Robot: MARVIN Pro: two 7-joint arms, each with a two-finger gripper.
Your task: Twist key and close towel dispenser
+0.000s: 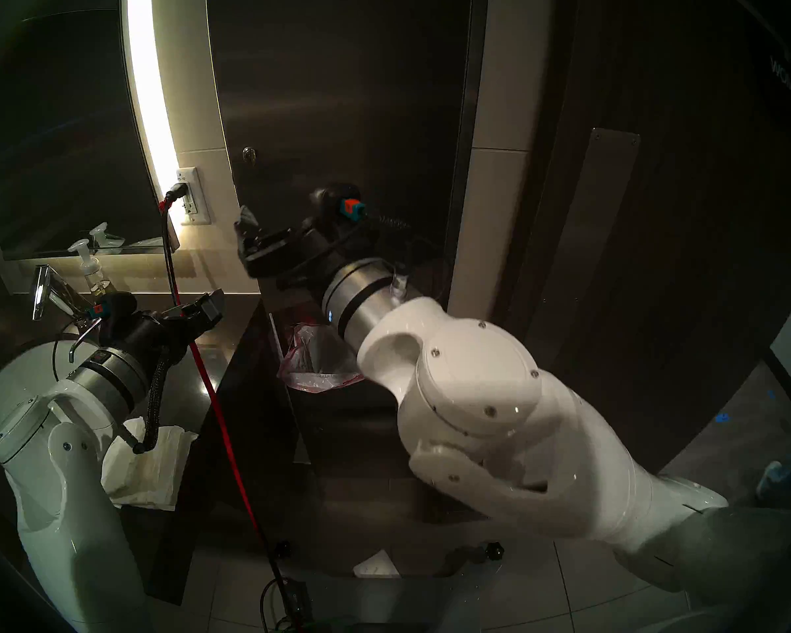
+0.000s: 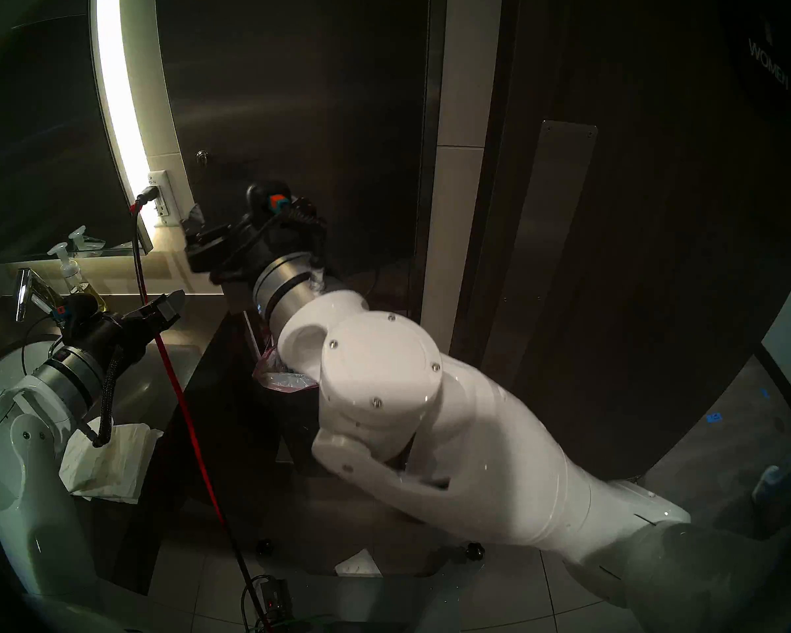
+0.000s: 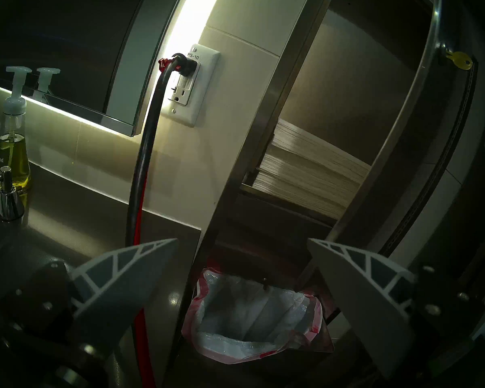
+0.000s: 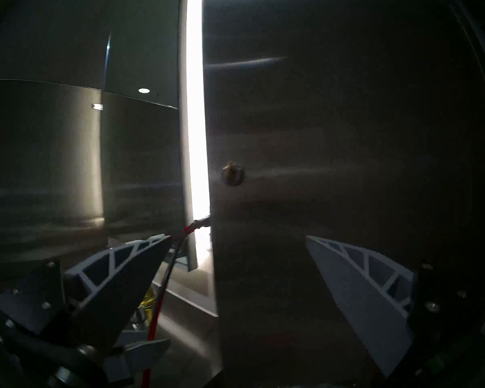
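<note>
The towel dispenser's steel door stands ajar. The small brass key sits in its round lock disc near the door's left edge, and shows in the right wrist view and the left wrist view. My right gripper is open and empty, in front of the door just below the key. My left gripper is open and empty over the counter, left of the cabinet. The left wrist view shows stacked white towels and the pink-rimmed liner inside.
A wall outlet holds a plug with a black and red cable that hangs between my arms. A soap bottle and a faucet stand on the left. Crumpled paper lies on the counter. A dark wooden door with a push plate is on the right.
</note>
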